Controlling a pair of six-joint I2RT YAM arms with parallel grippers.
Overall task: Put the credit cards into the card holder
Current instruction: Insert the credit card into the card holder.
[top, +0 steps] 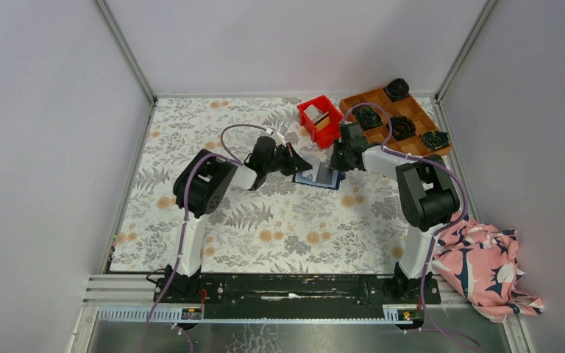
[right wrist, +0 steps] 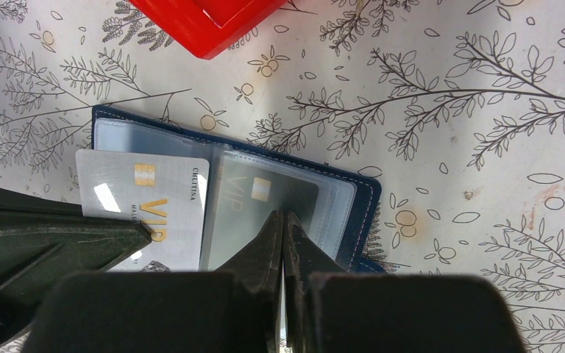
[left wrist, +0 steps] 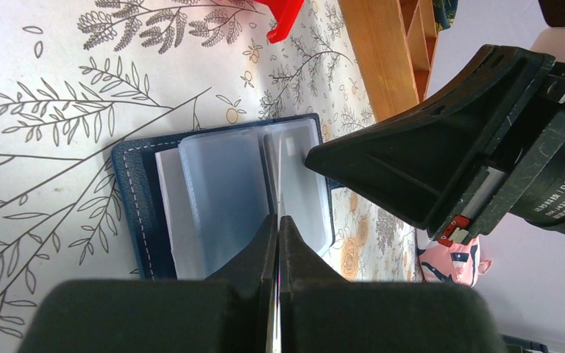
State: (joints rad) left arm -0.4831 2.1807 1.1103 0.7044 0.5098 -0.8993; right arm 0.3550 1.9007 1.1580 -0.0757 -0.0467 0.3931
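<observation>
The navy card holder (top: 329, 182) lies open on the floral cloth, its clear pockets facing up (right wrist: 364, 195). My left gripper (left wrist: 277, 220) is shut on a white credit card (right wrist: 143, 202) marked VIP. That card is held tilted over the holder's left half, with its right edge at the mouth of a clear pocket. It shows edge-on (left wrist: 280, 169) in the left wrist view. A second card (right wrist: 265, 195) sits inside the right pocket. My right gripper (right wrist: 283, 219) is shut, and its tips rest on that pocket. From above, the two grippers (top: 305, 163) (top: 336, 160) meet over the holder.
A red bin (top: 320, 120) with something pale and tan inside stands just behind the holder. To its right is a wooden grid tray (top: 404, 110) of dark rolled bundles. A pink patterned cloth (top: 485, 261) lies beyond the table's right edge.
</observation>
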